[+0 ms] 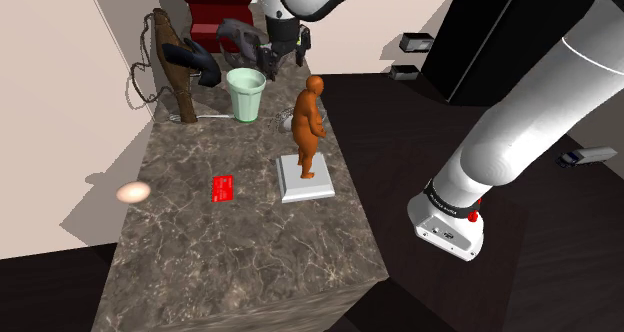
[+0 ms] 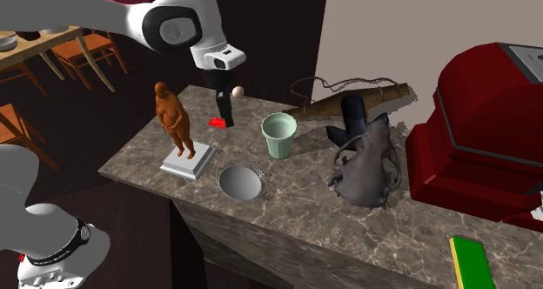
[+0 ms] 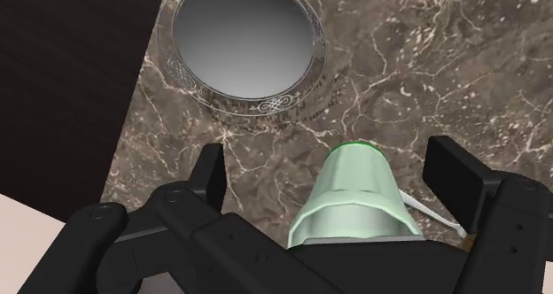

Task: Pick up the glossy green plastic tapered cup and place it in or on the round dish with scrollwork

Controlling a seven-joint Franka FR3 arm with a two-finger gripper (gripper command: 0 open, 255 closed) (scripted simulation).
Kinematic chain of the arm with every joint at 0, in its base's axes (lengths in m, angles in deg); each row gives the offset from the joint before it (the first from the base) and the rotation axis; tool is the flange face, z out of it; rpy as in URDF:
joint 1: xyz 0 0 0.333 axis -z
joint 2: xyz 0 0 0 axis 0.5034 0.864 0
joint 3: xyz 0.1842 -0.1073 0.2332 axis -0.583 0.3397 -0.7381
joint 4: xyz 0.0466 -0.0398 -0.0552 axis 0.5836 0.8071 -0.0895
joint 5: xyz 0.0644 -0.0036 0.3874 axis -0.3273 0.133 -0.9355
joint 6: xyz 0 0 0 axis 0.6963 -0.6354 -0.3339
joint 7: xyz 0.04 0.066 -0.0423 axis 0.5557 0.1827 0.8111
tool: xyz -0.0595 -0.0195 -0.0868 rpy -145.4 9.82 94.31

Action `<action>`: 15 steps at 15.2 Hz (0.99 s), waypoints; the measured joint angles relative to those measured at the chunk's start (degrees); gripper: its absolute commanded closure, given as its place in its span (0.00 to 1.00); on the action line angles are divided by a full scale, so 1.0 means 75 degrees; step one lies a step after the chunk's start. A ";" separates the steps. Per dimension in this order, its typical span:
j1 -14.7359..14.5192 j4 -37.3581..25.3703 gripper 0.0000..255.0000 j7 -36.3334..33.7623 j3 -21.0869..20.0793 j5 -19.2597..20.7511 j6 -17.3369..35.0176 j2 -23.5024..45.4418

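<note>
The pale green tapered cup stands upright on the dark marble counter, mouth up. In the wrist view the cup lies between the fingers of my gripper; the fingers stand wide apart with a gap to the cup on each side. My black gripper hangs above the counter close to the cup, open. The round dish with a scrollwork rim sits empty near the counter's edge, just beyond the cup as seen from the gripper.
An orange figurine on a white base stands close to the dish. A red card and a pale egg-shaped thing lie further along. A dark skull-like object, a brown club and a dark red appliance crowd the cup's other side.
</note>
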 measured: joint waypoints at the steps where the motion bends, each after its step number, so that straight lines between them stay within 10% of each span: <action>1: -0.0012 -0.0123 0.00 -0.0203 -0.0056 0.0145 0.0103 0.0253; 15: -0.1013 -0.4647 0.00 -0.2207 0.0097 0.2230 -0.0359 0.4781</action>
